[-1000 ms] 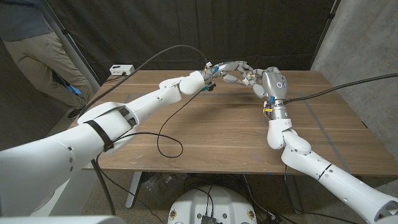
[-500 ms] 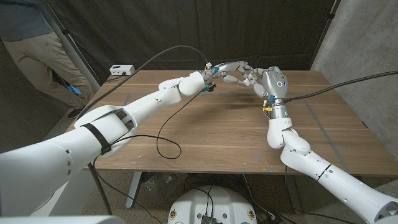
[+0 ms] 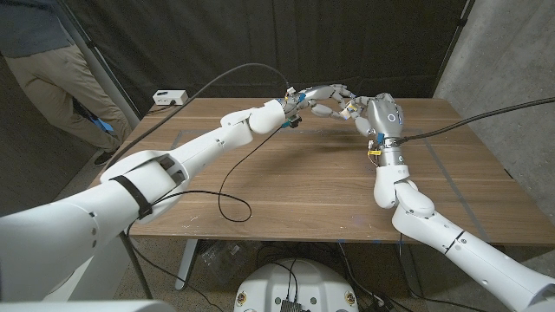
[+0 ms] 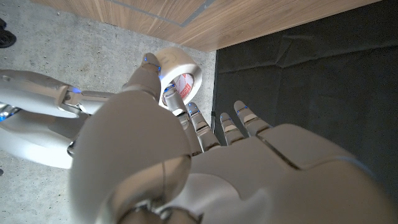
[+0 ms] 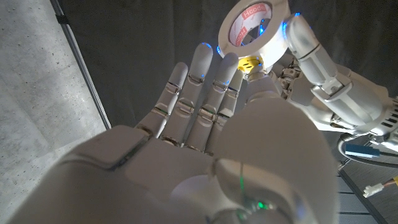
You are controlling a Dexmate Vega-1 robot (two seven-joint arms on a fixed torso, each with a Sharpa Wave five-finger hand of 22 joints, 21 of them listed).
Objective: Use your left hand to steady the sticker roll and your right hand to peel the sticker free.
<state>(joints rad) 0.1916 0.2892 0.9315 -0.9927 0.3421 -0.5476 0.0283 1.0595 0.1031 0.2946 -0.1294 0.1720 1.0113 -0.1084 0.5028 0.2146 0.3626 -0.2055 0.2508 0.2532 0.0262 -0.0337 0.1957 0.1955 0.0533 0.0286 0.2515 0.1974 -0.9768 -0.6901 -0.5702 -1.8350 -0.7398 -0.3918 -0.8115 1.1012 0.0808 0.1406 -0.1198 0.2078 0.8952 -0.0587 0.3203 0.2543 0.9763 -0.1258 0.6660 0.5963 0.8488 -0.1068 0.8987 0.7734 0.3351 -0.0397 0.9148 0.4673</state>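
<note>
Both hands meet in the air over the far middle of the table. My left hand holds the white sticker roll between thumb and fingertips; the roll has red lettering inside its core. My right hand reaches up to the roll's rim, its fingers held straight together. A small yellow sticker sits by the right thumb tip and those fingers, just under the roll. In the head view the roll is mostly hidden between the two hands.
A black cable loops over the table's left half. A small white box lies at the far left corner. A person stands beyond the table's left side. A dark curtain hangs behind.
</note>
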